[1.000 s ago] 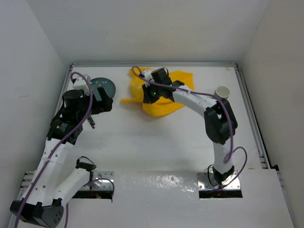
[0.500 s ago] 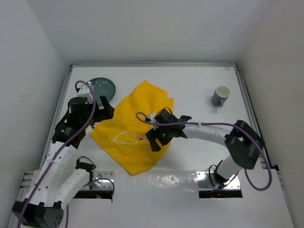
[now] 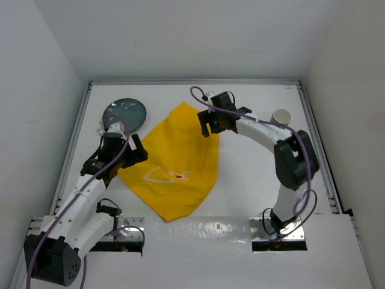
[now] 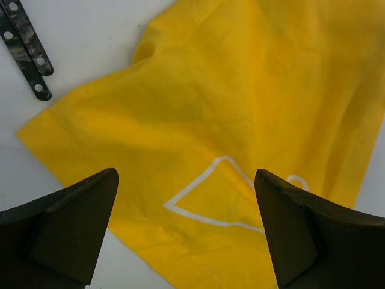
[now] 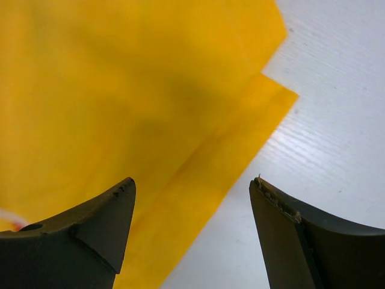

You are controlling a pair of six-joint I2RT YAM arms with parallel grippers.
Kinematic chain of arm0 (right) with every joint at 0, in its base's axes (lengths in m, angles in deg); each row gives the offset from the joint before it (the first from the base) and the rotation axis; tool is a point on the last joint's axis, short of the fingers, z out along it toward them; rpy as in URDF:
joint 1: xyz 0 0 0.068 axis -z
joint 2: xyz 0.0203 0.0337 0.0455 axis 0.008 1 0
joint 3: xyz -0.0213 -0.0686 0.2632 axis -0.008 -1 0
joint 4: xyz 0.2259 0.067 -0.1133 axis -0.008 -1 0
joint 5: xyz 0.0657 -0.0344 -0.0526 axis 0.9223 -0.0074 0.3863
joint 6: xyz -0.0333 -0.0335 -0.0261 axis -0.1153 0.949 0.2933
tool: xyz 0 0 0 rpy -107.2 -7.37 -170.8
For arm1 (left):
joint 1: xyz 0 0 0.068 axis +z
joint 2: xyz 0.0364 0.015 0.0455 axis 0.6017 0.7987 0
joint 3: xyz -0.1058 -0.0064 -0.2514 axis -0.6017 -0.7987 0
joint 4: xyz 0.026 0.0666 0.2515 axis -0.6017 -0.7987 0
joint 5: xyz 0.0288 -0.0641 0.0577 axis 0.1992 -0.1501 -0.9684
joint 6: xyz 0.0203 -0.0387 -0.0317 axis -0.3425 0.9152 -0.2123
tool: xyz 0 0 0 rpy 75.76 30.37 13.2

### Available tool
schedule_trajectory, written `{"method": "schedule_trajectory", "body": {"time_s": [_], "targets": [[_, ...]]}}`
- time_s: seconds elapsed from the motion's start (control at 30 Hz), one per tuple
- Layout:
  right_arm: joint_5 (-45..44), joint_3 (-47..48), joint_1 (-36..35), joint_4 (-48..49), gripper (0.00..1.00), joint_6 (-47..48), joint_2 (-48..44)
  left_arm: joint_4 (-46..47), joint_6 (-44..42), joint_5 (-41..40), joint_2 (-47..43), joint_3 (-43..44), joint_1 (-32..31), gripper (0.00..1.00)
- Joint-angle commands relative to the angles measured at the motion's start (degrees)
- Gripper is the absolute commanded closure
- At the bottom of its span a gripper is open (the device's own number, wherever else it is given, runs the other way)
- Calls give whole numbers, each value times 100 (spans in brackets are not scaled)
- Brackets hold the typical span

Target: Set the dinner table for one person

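On the white dinner table [image 3: 252, 180] a yellow cloth placemat [image 3: 177, 162] with a white outline drawing lies spread out, one corner toward me. My right gripper [image 3: 210, 125] hovers open over the placemat's far right edge. In the right wrist view its jaws [image 5: 192, 186] stand wide apart above the yellow hem [image 5: 198, 180] and bare table, holding nothing. My left gripper [image 3: 129, 152] is open over the placemat's left corner. Only cloth [image 4: 240, 90] shows between that gripper's fingertips [image 4: 186, 180].
A dark teal plate [image 3: 125, 112] sits at the back left. A white-rimmed cup [image 3: 281, 117] stands at the back right, partly behind my right arm. Two dark speckled utensil handles [image 4: 27, 51] lie on the table beside the placemat's left corner. Metal rails [image 3: 316, 144] and white walls border the table.
The placemat went from a bunch at the back to spread flat near the middle. My right gripper opened, let it go and swung back to its far edge. My left arm moved over the left corner.
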Motion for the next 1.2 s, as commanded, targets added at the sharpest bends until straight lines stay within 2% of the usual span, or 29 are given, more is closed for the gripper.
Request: {"method": "schedule_trajectory", "body": {"time_s": [0.0, 0.23, 0.53, 0.63, 0.67, 0.73, 0.77, 0.9, 0.97, 1.17], "targets": [[16, 496, 265, -71, 24, 56, 689, 464, 236, -189, 73, -92, -22, 6], [16, 954, 617, 78, 25, 56, 1638, 613, 228, -137, 64, -40, -22, 6], [201, 954, 723, 62, 25, 214, 2157, 587, 131, -110, 73, 75, -22, 6], [245, 867, 732, 26, 45, 144, 2237, 587, 113, -101, 82, 75, -22, 6], [210, 832, 732, 26, 64, 100, 2237, 613, 96, -93, 90, 66, -31, 6], [52, 656, 767, -18, 83, -67, 2193, 648, 69, -75, 108, 57, -22, 6], [-44, 577, 793, -44, 100, -137, 2080, 692, 34, -75, 125, 57, -22, 6], [-650, -351, 811, -53, 100, -566, 1413, 780, -80, -40, 310, 118, -22, 6], [-1291, -957, 811, -106, 100, -787, 809, 789, -133, -22, 389, 180, -22, 6], [-2460, -2662, 811, -1044, 100, -2208, -949, 894, -221, 57, 574, 172, -31, 6]]}}
